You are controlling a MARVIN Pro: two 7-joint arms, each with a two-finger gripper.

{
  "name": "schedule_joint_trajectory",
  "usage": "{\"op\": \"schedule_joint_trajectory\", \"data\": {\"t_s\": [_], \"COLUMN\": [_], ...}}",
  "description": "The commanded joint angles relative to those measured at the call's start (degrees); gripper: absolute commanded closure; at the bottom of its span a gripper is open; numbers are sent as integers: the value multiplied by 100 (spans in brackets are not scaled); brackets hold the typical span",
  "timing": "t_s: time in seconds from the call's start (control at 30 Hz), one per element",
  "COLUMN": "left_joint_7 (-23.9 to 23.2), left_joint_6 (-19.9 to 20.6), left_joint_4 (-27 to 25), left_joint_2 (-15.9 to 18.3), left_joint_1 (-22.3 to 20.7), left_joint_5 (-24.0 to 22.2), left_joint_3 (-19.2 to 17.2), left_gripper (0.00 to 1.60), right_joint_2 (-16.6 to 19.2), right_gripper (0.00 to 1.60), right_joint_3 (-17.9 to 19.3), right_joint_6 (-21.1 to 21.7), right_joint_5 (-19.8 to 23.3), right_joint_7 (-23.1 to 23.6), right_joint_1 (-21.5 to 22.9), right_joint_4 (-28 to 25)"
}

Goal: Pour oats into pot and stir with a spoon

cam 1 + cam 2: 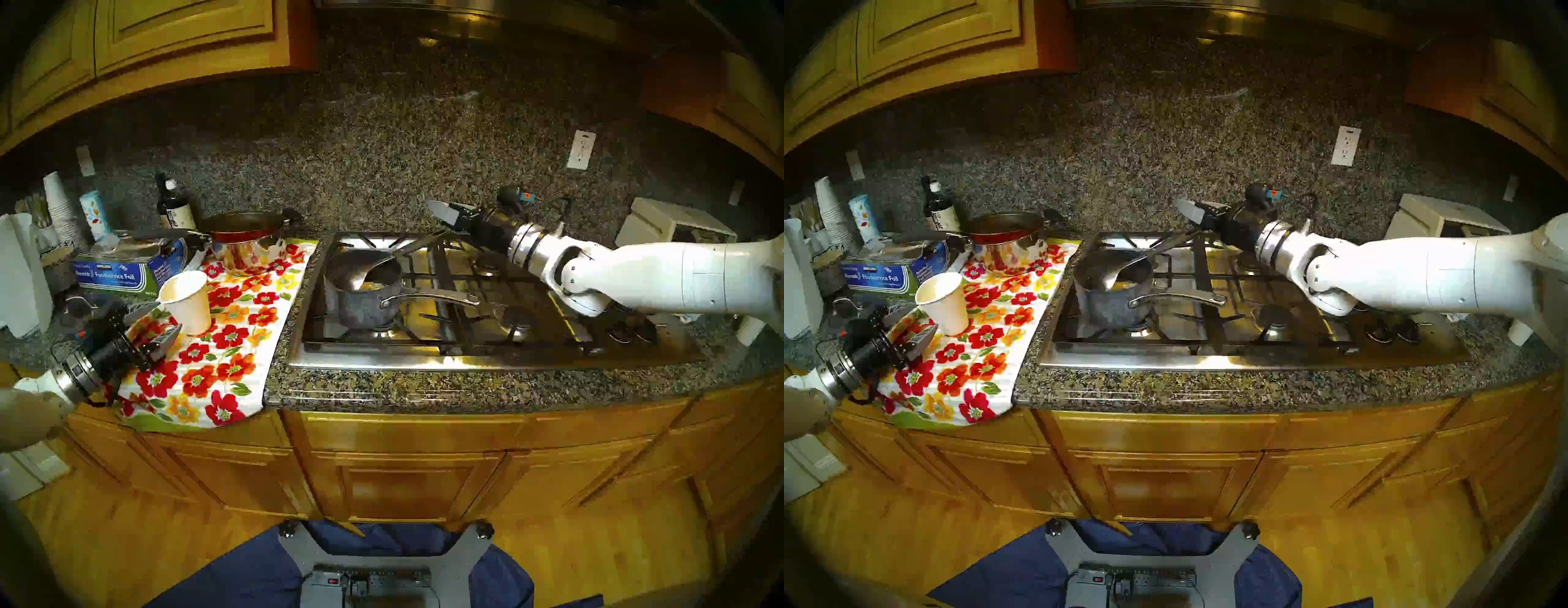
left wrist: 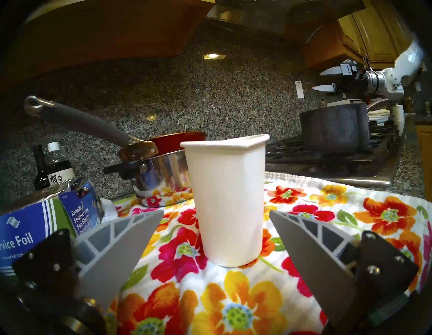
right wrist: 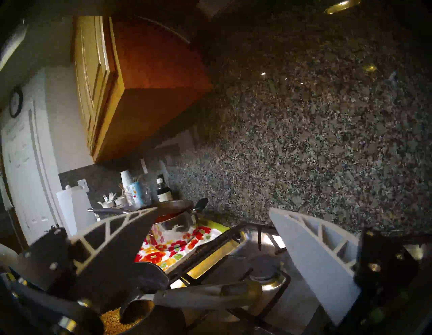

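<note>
Left fingers (image 2: 149,236): spread wide, holding nothing, seen at the bottom corners of the left wrist view. The white paper cup (image 2: 228,201) stands upright ahead of the gap between them, clear of both fingers. In the head view the left gripper (image 1: 163,329) sits at the lower left of the frame, just left of the cup and over the flowered towel (image 1: 220,369).

Right fingers (image 3: 313,255): spread wide, empty. In the head view the right gripper (image 1: 443,212) hangs at centre right, above the rear of the stove (image 1: 488,339), aimed toward frame left. It is apart from the spoon.

Pot (image 1: 365,293): dark grey mottled, on the front left burner grate, just left of frame centre. Its silver handle points toward frame right.

Spoon (image 1: 384,265): bowl down inside the pot, handle leaning on the rim and running up and right toward the rear grate. Free of both grippers.

Oats (image 1: 373,286): small yellowish patch on the pot floor beside the spoon bowl. In the right wrist view they show as a grainy heap (image 3: 114,321) at the lower left edge.

Surroundings: towel lies on the granite counter (image 1: 382,390), left of the stove. At its far end a shiny steel pot (image 1: 246,250) carries a red pan (image 1: 244,225). A foil box (image 1: 127,271) lies further left.
</note>
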Motion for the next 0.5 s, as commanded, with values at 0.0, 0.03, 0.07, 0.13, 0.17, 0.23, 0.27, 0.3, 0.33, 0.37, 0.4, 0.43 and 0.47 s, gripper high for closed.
{"op": "schedule_joint_trajectory", "data": {"t_s": [0.0, 0.03, 0.07, 0.13, 0.17, 0.23, 0.27, 0.3, 0.33, 0.37, 0.4, 0.43, 0.47], "left_joint_7": [-563, -605, -608, -615, -587, -639, -570, -647, -658, -594, -612, -588, -586], "left_joint_6": [-11, -11, -11, -11, -11, -11, -11, -11, -11, -11, -11, -11, -11], "left_joint_4": [-9, -3, -3, -2, -7, 2, -10, 3, 4, -6, -3, -8, -8], "left_joint_2": [76, 76, 76, 76, 76, 76, 76, 76, 76, 76, 76, 76, 76], "left_joint_1": [-5, 5, 14, 29, 37, 54, 61, 70, 78, 85, 90, 101, 110], "left_joint_5": [7, -12, -12, -13, 1, -21, 12, -23, -28, 3, -5, 7, 9], "left_joint_3": [-209, -222, -232, -250, -257, -279, -284, -297, -306, -311, -318, -329, -339], "left_gripper": [0, 0, 0, 0, 0, 0, 0, 0, 0, 0, 0, 0, 0], "right_joint_2": [24, 18, 13, 0, -9, -24, -35, -44, -54, -57, -54, -58, -51], "right_gripper": [0, 0, 0, 0, 0, 0, 0, 0, 0, 0, 0, 0, 0], "right_joint_3": [243, 251, 260, 274, 278, 289, 293, 298, 305, 322, 347, 362, 388], "right_joint_6": [-122, -125, -128, -134, -135, -134, -125, -117, -111, -97, -90, -97, -88], "right_joint_5": [177, 196, 210, 234, 239, 262, 269, 279, 291, 319, 365, 398, 460], "right_joint_7": [235, 265, 291, 341, 365, 408, 429, 456, 480, 509, 525, 545, 553], "right_joint_1": [-62, -83, -99, -126, -138, -159, -165, -172, -179, -193, -215, -236, -264], "right_joint_4": [135, 151, 164, 191, 204, 230, 243, 257, 266, 265, 254, 255, 239]}}
